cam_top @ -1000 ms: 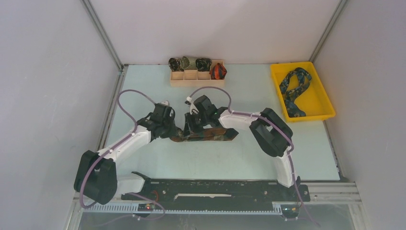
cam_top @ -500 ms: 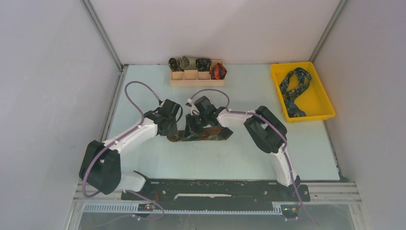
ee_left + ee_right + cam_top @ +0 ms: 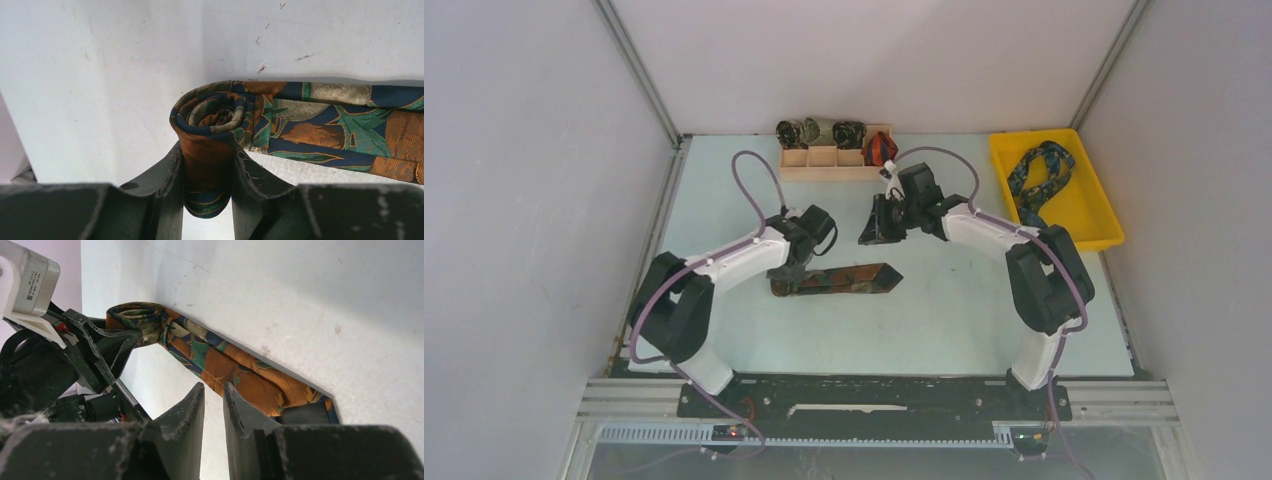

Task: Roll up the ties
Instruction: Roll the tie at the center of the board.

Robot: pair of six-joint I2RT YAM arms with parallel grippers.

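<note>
Your left gripper (image 3: pixel 207 156) pinches the rolled end of the brown-orange-green tie (image 3: pixel 849 279), its fingers (image 3: pixel 167 172) clamped on either side of the small coil. The tie lies on the table (image 3: pixel 944 320), its long axis running across the workspace. The coil is at the left end and the flat, unrolled length stretches towards the pointed tip on your right. The coming turn probably hinges on that, since the cloth still to be wound lies to the right of the left fingers. The left arm is the nearer one, elbow bent, forearm angled inward, wrist dropped to the table.

Your right gripper (image 3: pixel 876 222) hangs beyond the tie towards the back of the table, apart from the fabric. Its fingers (image 3: pixel 192 405) show only a narrow gap and hold nothing. That arm arches from its base, forearm reaching inward and back. Behind it a wooden divider box (image 3: pixel 824 160) holds rolled ties (image 3: pixel 822 131), and a navy-and-teal tie (image 3: pixel 1036 185) waits loose in the yellow tray (image 3: pixel 1104 215).
</note>
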